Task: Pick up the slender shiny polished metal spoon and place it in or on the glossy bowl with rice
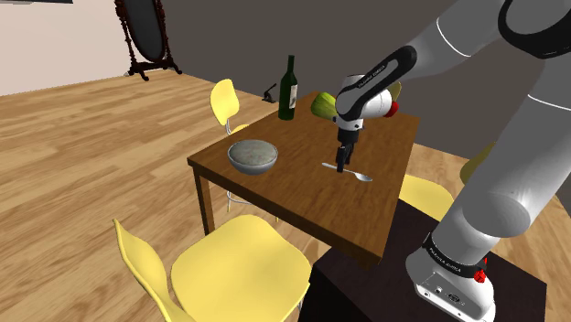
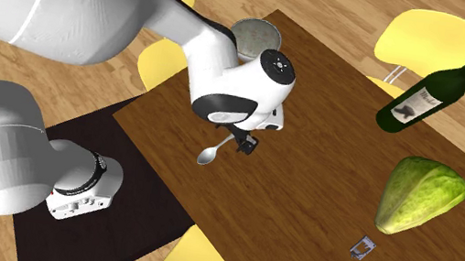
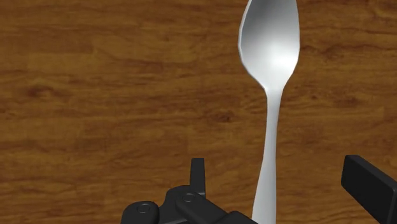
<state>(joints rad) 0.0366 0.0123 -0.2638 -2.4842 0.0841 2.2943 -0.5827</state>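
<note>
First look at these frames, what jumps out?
The black gripper hangs low over a silver spoon lying on the brown table. Its fingers are open either side of the handle and do not touch it. A grey bowl sits to the shoulder view's left of the spoon, and a dark green bottle stands at the table's far edge.

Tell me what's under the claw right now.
A spoon lies on the wooden table, its handle between the fingers of the open claw, not touching them. The claw covers part of the handle.
</note>
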